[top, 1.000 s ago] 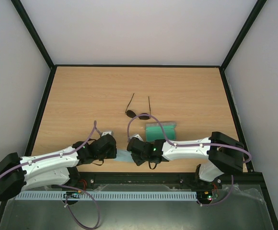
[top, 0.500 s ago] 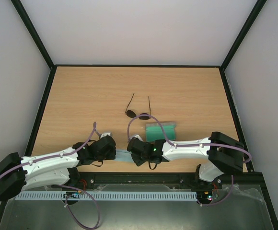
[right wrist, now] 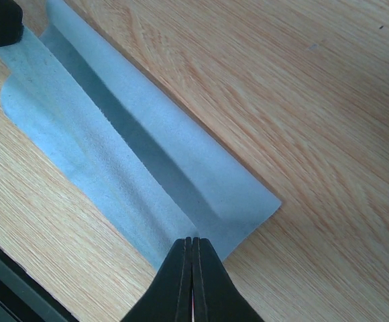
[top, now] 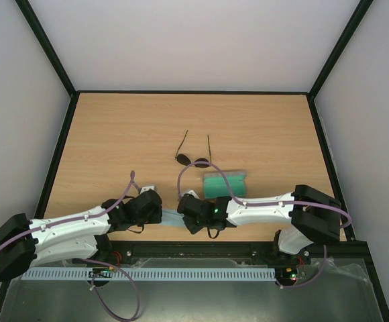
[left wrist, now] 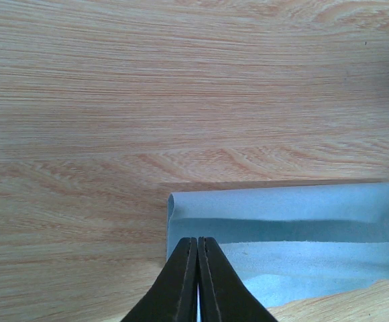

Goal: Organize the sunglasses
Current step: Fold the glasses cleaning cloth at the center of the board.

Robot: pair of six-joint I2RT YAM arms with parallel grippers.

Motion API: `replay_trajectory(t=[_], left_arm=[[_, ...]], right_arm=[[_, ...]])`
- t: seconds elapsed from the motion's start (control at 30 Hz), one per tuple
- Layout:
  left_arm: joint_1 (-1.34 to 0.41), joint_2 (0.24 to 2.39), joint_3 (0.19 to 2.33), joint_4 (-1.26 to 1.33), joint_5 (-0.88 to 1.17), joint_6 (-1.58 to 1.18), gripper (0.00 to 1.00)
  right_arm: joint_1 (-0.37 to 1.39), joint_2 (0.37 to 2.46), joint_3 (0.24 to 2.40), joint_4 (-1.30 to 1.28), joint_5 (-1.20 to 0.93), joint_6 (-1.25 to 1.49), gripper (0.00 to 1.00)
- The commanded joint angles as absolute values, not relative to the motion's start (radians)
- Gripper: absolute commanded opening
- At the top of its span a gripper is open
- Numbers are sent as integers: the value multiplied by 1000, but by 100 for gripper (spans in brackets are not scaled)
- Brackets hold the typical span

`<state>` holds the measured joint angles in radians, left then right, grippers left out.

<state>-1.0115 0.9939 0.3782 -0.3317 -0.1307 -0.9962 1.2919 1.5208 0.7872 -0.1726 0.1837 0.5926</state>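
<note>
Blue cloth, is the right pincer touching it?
Touching. The right wrist view shows the right pincer shut, its tips nipping the near edge of the blue cloth with no gap.

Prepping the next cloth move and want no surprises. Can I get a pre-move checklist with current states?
1. Left end effector closed on the cloth: ok.
2. Right end effector closed on the cloth's opposite end: ok.
3. Cloth doubled over into a strip: ok.
4. Sunglasses apart from both arms: ok.
5. Sunglasses temples folded: not ok, they are spread open.
6. Case open and ready: cannot tell, a cable crosses it.
</note>
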Motion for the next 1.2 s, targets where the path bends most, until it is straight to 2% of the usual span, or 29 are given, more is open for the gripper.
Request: replay_trajectory(t=[0.0,0.07,0.5,0.8,0.93,1.17], left_arm=[[-1018,984,369,-362,-138,-1002,3],[-1019,985,369,-362,-138,-1003,5],[-1042,957,363,-389,-136,-1037,18],[-1056,943,341,-387,-135,-1063,18],[-1059,940,342,-388,-136,-1068,18],[-1065,929,355,-410,-140,-1078,18]], right_arm=[[1305,1537,769,-186,176,607,4],[1307,1537,767,-182,173,607,7],[1322,1538,756,-183,166,614,9],[1334,1514,739,-187,163,618,11],[1340,1499,722,-179,163,620,17],[1346,1415,701,-143,163,621,20]])
